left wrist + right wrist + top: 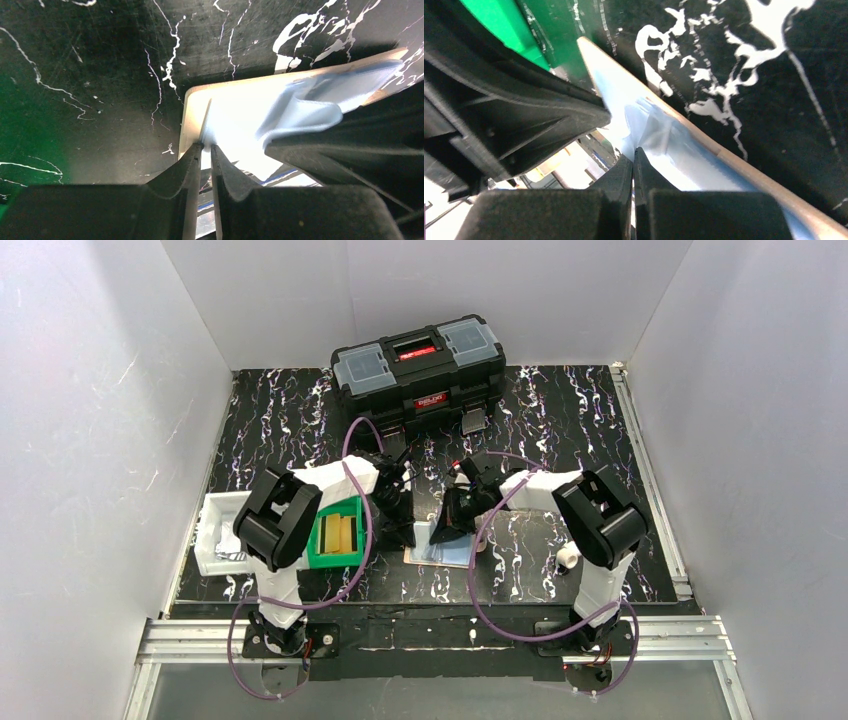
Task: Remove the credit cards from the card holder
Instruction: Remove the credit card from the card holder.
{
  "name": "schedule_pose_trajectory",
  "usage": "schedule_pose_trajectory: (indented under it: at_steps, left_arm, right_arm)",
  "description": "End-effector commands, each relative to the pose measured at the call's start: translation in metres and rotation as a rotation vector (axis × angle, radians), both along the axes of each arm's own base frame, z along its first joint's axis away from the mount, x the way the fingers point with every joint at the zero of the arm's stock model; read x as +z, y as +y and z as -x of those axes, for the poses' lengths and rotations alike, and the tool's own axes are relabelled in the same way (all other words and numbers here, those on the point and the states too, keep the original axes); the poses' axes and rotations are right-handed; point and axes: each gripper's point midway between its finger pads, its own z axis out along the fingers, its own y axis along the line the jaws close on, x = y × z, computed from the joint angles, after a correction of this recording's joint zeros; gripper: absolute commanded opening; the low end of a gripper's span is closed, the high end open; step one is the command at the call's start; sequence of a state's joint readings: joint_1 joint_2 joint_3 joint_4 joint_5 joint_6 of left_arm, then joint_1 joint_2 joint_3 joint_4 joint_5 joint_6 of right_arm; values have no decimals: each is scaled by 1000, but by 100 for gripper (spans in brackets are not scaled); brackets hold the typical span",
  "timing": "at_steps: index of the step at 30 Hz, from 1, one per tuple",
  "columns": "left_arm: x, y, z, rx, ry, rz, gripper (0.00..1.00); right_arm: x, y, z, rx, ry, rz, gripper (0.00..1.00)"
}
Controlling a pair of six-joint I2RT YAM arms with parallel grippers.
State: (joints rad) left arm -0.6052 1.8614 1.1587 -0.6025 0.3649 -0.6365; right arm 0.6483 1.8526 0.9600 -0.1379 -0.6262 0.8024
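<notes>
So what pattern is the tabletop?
The tabletop is black with white marble-like veining. It shows best in the top external view.

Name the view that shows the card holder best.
Left wrist: the card holder is close up, with a corner and two tan edges clear. Top external shows it small and partly hidden; right wrist shows only one slanted tan edge.

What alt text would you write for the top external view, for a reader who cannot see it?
The left claw and right claw hang close together over a flat card holder near the front of a black marbled table. A black toolbox stands at the back; a green bin and white tray sit at left.
</notes>
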Motion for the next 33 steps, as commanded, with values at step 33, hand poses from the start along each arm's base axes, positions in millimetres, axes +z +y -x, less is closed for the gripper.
schedule_pose_trajectory:
  at_steps: [33]
  left_arm:
    - [41,10,-14,-68,-169,-133,20]
  right_arm:
    - [25,9,-2,29,-40,-141,4]
